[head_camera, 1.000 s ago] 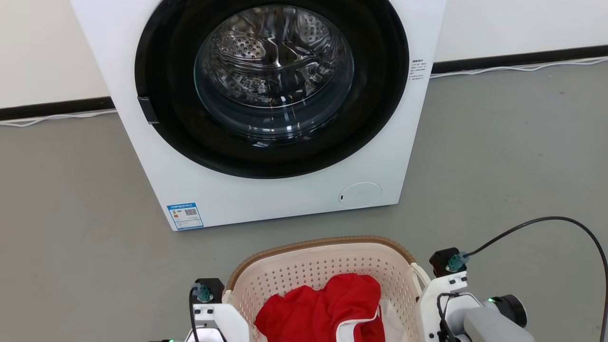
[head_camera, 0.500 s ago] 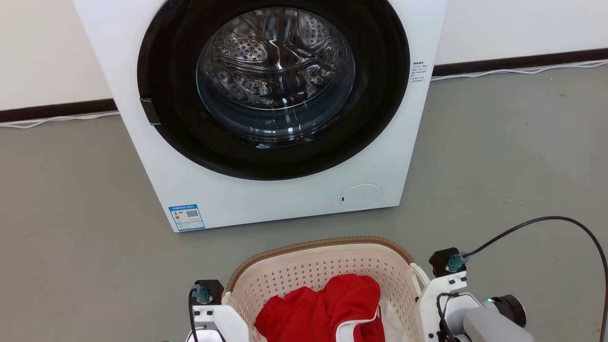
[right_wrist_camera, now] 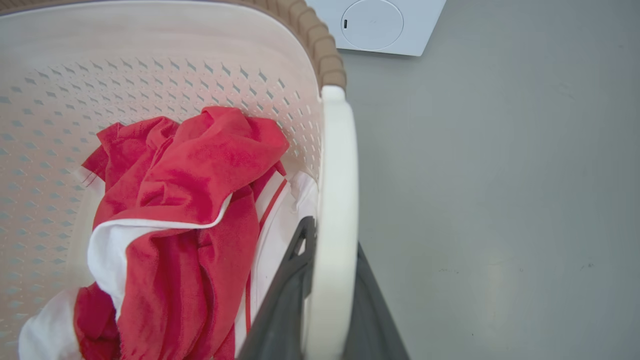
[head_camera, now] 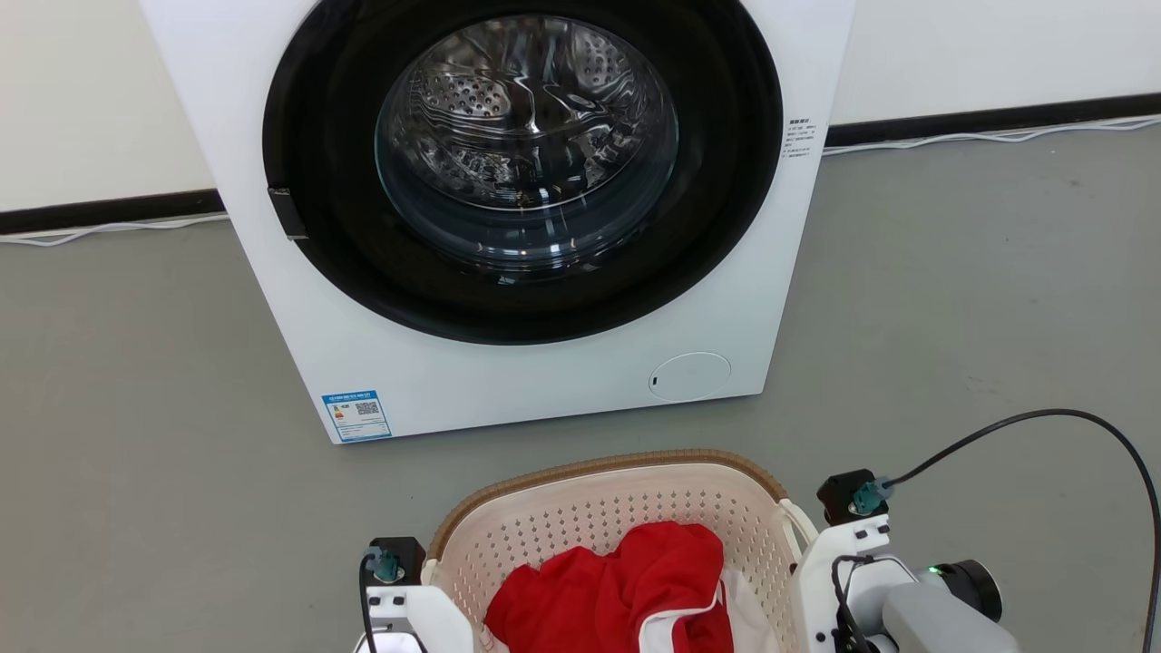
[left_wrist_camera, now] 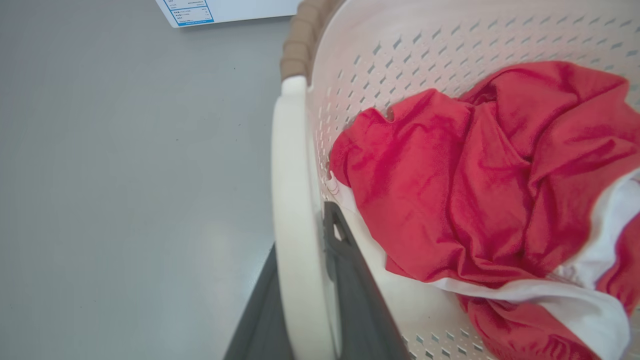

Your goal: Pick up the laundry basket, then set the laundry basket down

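The left gripper pinches the basket's left handle. One dark finger lies inside the wall and the other outside, both tight against the white bar. From the fingers the handle runs up toward 12 o'clock, where it meets the brown rim.

The right gripper pinches the right handle the same way, with one finger on each side and pressed against it.

The basket sits at 6 o'clock in the head view, between the two wrists, its far rim toward 12. I cannot tell whether its base touches the floor.

A crumpled red cloth with white trim lies in the basket. It is at 3 o'clock from the left fingers and at 9 o'clock from the right ones.

The washer stands near the basket at 12 o'clock, apart from it across a strip of grey floor. Its round glass door faces the robot and a blue label sits at its lower left corner.

A black cable arcs from the right wrist out toward 3 o'clock.
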Controlling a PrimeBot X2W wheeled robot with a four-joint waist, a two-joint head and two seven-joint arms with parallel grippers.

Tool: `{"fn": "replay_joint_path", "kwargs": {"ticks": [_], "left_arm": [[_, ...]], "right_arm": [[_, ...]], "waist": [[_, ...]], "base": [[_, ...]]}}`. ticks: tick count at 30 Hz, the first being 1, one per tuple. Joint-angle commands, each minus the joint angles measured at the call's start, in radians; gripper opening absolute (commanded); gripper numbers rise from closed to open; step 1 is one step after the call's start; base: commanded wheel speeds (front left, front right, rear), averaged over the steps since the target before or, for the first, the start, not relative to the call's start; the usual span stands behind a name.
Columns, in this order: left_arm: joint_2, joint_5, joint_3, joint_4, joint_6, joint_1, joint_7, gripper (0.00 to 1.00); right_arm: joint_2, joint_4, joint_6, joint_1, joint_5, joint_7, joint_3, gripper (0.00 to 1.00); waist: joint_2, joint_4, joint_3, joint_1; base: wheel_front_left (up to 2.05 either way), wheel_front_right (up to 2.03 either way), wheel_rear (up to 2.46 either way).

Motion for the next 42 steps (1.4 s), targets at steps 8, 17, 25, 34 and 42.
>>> {"fn": "replay_joint_path", "kwargs": {"ticks": [8, 17, 25, 34, 42], "left_arm": [[0.016, -0.011, -0.003, -0.005, -0.008, -0.059, -0.022, 0.0], [0.016, -0.022, -0.017, -0.002, -0.006, -0.064, -0.026, 0.0], [0.016, -0.03, -0.03, 0.001, -0.005, -0.07, -0.026, 0.0], [0.017, -0.031, -0.036, 0.013, 0.002, -0.107, -0.04, 0.0], [0.027, -0.016, -0.032, 0.021, 0.026, -0.208, -0.102, 0.0]], "right_arm": [[0.011, -0.015, 0.014, -0.024, 0.014, -0.008, 0.031, 0.0], [0.011, -0.012, 0.014, -0.026, 0.025, -0.01, 0.041, 0.0], [0.011, -0.011, 0.014, -0.031, 0.033, -0.013, 0.048, 0.0], [0.011, -0.013, 0.014, -0.058, 0.037, -0.062, 0.045, 0.0], [0.011, -0.009, 0.014, -0.112, 0.021, -0.171, 0.031, 0.0]], "waist": [[0.0, -0.001, 0.003, 0.0001], [0.0, 0.0, 0.004, 0.0001], [0.0, -0.001, 0.011, 0.0001], [0.0, -0.007, 0.061, 0.0001], [0.0, 0.005, 0.22, 0.0001]], "base": [[0.0, 0.0, 0.0], [0.0, 0.0, 0.0], [0.0, 0.0, 0.0], [0.0, 0.0, 0.0], [0.0, 0.0, 0.0]]}}
